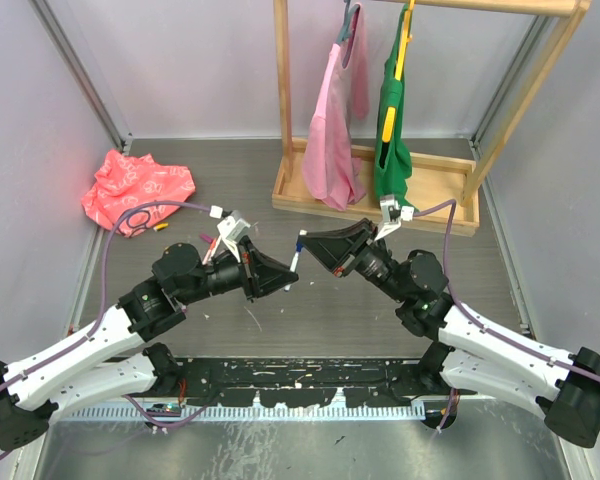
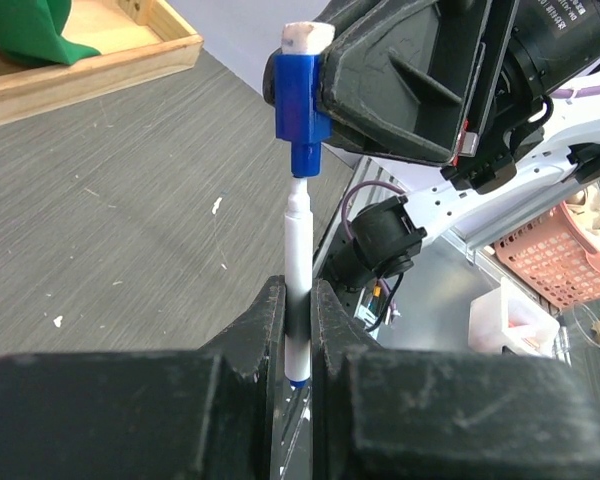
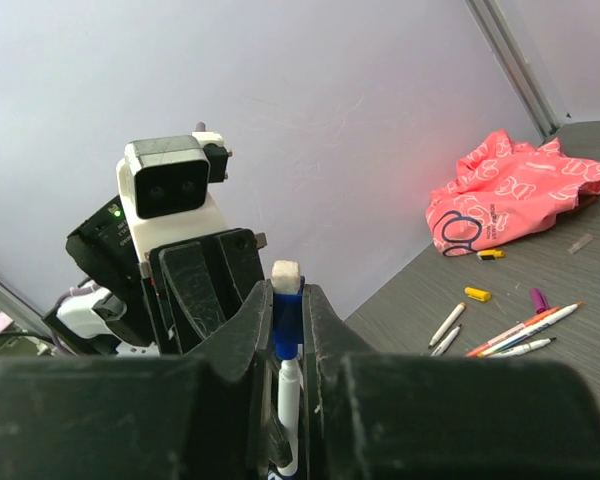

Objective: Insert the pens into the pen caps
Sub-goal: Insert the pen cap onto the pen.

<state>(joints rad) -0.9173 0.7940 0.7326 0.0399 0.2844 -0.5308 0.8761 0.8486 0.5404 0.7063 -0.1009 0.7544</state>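
Above the table's middle, my two grippers meet tip to tip. My left gripper is shut on a pen with a white barrel and a blue end. My right gripper is shut on a blue pen cap with a white block on its top. The pen's narrow tip sits in the open end of the blue cap, and the two are in line. In the top view the pen spans the small gap between the left gripper and the right gripper.
Several loose pens and small caps, yellow and purple, lie on the table at the far left by a crumpled pink cloth. A wooden rack with a pink and a green garment stands at the back.
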